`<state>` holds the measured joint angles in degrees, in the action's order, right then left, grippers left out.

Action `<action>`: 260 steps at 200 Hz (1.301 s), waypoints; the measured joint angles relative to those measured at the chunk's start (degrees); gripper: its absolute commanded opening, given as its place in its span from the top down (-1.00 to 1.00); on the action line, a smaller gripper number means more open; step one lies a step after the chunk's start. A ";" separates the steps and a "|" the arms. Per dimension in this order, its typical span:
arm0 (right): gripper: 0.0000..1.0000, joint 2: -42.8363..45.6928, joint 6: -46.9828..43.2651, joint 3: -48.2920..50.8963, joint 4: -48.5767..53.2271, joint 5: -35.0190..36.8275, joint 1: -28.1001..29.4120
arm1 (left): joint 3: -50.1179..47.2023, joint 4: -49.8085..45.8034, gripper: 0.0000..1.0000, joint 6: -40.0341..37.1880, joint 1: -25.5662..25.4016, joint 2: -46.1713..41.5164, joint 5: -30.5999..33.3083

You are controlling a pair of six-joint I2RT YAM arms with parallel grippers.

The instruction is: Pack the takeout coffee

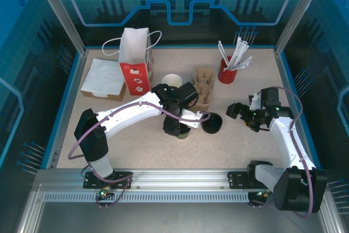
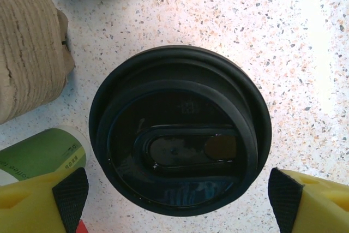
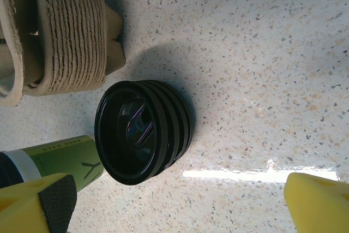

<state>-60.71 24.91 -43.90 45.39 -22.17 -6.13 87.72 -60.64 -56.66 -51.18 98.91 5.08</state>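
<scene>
The takeout coffee (image 2: 180, 135) is seen from straight above, centred between the jaws of the left gripper (image 2: 179, 193). Only its black lid is shown there, seated on the rim. These jaws are spread wide, with one pad to each side of the lid and neither touching it. The right gripper (image 3: 180, 197) is likewise spread wide with nothing held. A stack of lids (image 3: 144, 132) lies ahead of its jaws, and the coffee's green wall is caught just beside one finger.

Whether the cup is filled cannot be told. It is judged light if empty, and top-heavy and prone to sloshing if full. The thin paper wall is expected to buckle under a hard squeeze. The glossy lid is likely slippery and may pop off. A hold is best taken on the wall just below the lid, where the rim stiffens it, with modest force and the cup upright.
</scene>
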 measured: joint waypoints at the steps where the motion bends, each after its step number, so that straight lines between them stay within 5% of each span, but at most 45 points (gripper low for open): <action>1: -1.00 0.00 0.00 0.00 -0.02 0.00 0.00 | 0.00 0.04 -0.78 0.11 0.00 -0.07 0.00; 88: -0.85 -0.61 -2.27 -2.47 1.75 -0.96 2.56 | -12.04 13.92 -0.79 15.72 1.84 -24.28 -2.99; 169: -0.79 -3.37 3.89 -10.99 2.12 5.33 26.32 | -30.62 27.45 -0.68 62.93 11.37 -38.80 -1.51; 196: -0.76 -7.10 6.10 -15.17 2.12 7.67 33.55 | -36.70 32.26 -0.66 77.79 15.04 -39.91 -5.66; 260: -0.63 -19.08 8.35 -22.38 2.12 10.40 44.17 | -38.47 37.00 -0.47 93.24 16.74 -31.47 -20.50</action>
<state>-79.79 33.26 -66.28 47.51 -11.77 38.04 49.25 -23.64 36.58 -34.44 67.44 -15.42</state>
